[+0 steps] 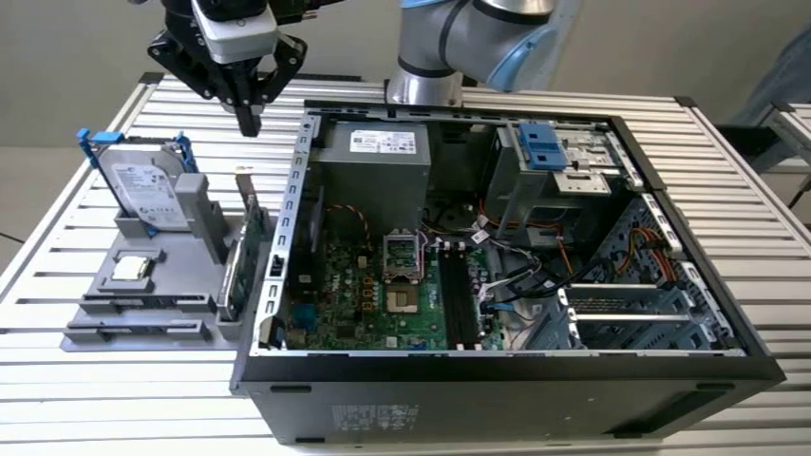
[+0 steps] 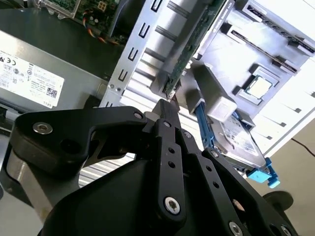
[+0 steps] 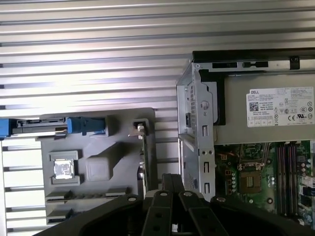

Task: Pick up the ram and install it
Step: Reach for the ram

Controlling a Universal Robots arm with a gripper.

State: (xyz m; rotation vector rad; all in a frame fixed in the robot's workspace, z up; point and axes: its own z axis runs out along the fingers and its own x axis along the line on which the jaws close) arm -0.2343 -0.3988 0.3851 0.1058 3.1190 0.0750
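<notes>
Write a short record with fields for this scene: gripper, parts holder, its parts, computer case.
gripper: black two-finger gripper, shut, holding nothing, above the holder's edge next to the case
holder: grey plastic parts holder on the silver slatted table
parts: silver hard drive in a blue frame, upright; green expansion card, on edge; small square silver chip, flat
case: black computer case, side open, green motherboard visible

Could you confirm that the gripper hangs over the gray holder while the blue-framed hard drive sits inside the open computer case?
Not quite. The gripper does hang over the gray holder, but the blue-framed hard drive stands upright in that holder, outside the computer case, as the exterior view shows.
</notes>
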